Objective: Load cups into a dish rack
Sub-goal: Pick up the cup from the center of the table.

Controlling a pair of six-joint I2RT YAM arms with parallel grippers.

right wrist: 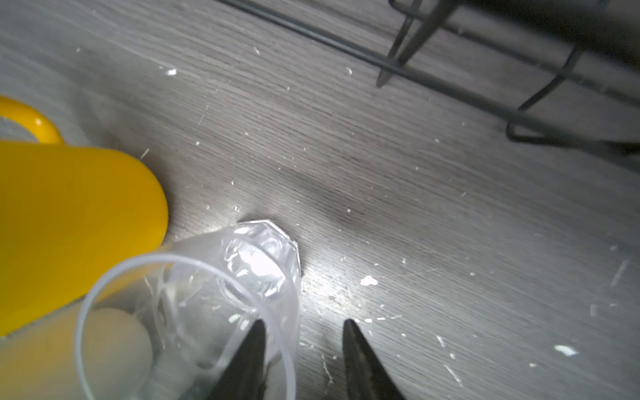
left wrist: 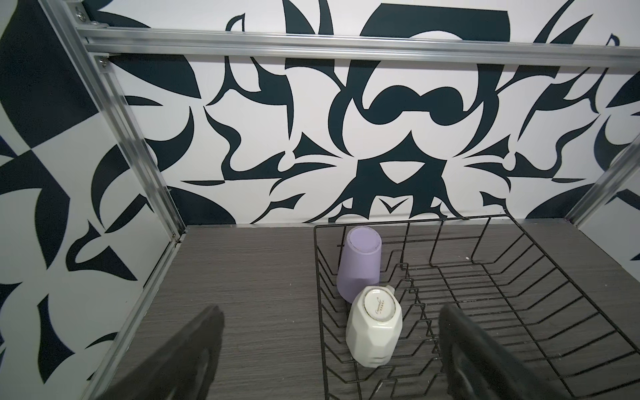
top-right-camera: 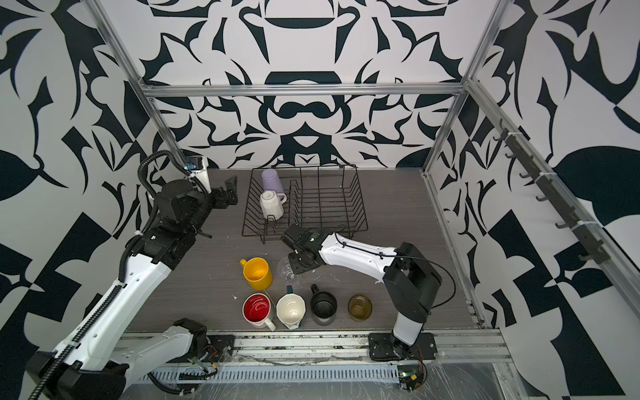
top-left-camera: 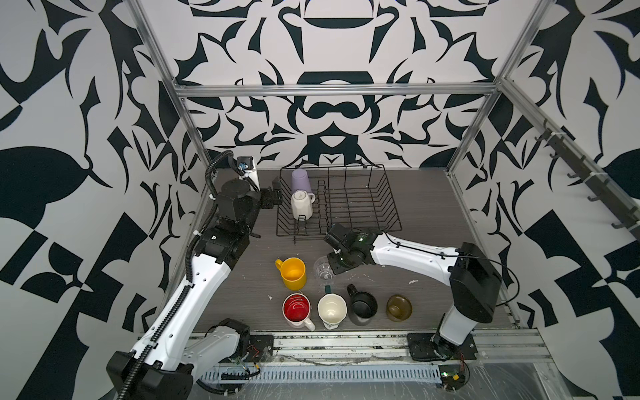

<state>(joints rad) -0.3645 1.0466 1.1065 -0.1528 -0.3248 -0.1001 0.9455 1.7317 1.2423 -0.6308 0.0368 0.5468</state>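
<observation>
The black wire dish rack [top-left-camera: 381,214] [top-right-camera: 346,207] [left wrist: 519,311] holds an upturned lilac tumbler [top-left-camera: 300,180] [left wrist: 360,266] and an upturned white faceted mug [top-left-camera: 301,205] [left wrist: 374,329] at its left end. My left gripper [top-left-camera: 277,192] [left wrist: 330,308] hangs open and empty just left of the rack. My right gripper [top-left-camera: 334,265] [right wrist: 303,322] straddles the rim of the clear glass [top-left-camera: 323,268] [right wrist: 207,294], which stands beside the yellow mug [top-left-camera: 293,273] [right wrist: 69,221]. One finger is inside the glass; the outer finger [right wrist: 360,356] stands a gap off its wall.
A front row holds the red-inside white mug [top-left-camera: 296,309], the teal cream-inside mug [top-left-camera: 331,310], the black mug [top-left-camera: 362,306] and the olive-brown cup [top-left-camera: 399,307]. The rack's near wire foot [right wrist: 519,131] lies close beyond the glass. Aluminium frame posts bound the table.
</observation>
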